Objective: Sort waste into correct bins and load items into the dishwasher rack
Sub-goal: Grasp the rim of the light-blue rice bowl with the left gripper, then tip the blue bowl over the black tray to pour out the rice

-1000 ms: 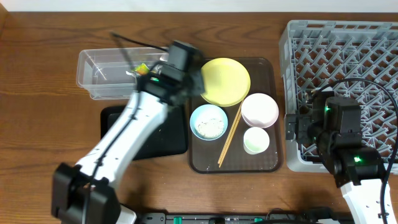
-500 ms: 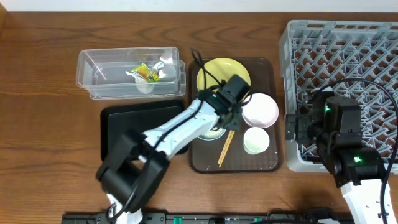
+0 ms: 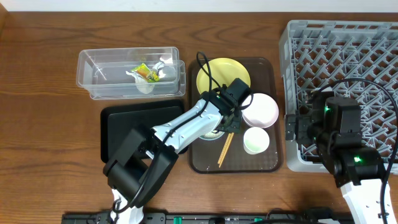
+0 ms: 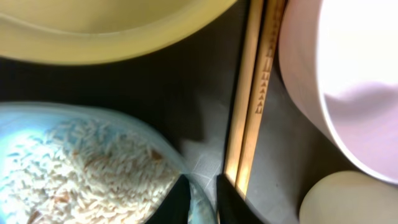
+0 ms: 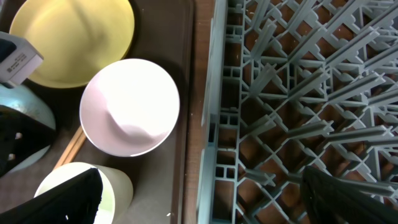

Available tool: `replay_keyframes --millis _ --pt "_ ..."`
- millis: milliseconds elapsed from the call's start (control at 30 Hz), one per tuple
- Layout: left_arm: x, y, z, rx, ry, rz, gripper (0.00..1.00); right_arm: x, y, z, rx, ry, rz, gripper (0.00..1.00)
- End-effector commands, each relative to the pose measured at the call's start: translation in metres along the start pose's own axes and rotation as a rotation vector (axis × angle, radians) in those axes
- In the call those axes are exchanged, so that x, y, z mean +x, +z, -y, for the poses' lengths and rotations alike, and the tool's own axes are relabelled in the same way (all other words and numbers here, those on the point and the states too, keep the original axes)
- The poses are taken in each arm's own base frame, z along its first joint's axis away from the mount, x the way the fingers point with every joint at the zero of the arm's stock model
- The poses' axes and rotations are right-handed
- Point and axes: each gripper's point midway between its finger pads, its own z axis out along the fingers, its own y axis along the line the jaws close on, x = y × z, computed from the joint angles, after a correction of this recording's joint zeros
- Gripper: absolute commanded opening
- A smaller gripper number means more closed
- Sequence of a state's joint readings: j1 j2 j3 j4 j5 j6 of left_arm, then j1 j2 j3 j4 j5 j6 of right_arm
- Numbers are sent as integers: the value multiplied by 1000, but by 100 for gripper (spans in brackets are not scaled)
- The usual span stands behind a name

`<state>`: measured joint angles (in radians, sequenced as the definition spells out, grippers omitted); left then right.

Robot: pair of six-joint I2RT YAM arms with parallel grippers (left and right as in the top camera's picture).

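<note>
Brown serving tray [image 3: 268, 163] on wooden table [image 3: 50, 124]

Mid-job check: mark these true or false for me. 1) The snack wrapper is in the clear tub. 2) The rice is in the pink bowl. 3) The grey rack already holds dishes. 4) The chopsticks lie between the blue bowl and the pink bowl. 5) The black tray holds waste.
1) True: the green-and-orange crinkled snack wrapper lies in the clear rectangular plastic tub.
2) False: the white rice grains sit in the light blue bowl; the pale pink bowl looks empty.
3) False: the grey lattice dishwasher rack holds no dishes.
4) True: the wooden chopsticks lie between them.
5) False: the shallow black plastic tray shows nothing inside.
</note>
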<state>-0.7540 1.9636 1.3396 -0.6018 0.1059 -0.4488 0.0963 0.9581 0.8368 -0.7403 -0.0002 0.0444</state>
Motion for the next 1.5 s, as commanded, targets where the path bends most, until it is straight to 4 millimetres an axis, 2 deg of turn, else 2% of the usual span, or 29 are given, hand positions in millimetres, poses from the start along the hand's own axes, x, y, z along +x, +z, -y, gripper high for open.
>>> replay_keyframes --millis 0,67,233,367,567,667,767,900,967,1133,1467 --pt "4 2 0 -8 11 -14 9 -6 -5 -3 -7 1 17 99" --pt "7 2 0 -12 14 -22 6 -6 -5 -3 -8 1 16 99" --pt "13 1 -2 -24 15 -46 6 -6 -5 -3 -7 1 15 99" --pt "13 -10 -2 -21 14 -39 6 -5 -5 -3 -7 1 13 99" --pt "3 -60 3 28 17 51 6 -5 -5 -3 -7 1 12 99" --pt "-2 -90 -2 47 -1 98 6 -5 -5 -3 -7 0 13 99" --pt "-1 -118 -22 41 -58 117 6 -5 -5 -3 -6 0 12 99" --pt "4 -138 -58 31 -155 92 6 -5 -5 -3 -6 0 13 99" --pt "4 -142 -69 73 -173 63 6 -5 -5 -3 -6 0 12 99" --pt "7 -151 -73 404 -169 -14 6 -5 -5 -3 -6 0 12 99" --pt "24 -153 -145 801 -443 36 6 -5 -5 -3 -7 1 12 99"
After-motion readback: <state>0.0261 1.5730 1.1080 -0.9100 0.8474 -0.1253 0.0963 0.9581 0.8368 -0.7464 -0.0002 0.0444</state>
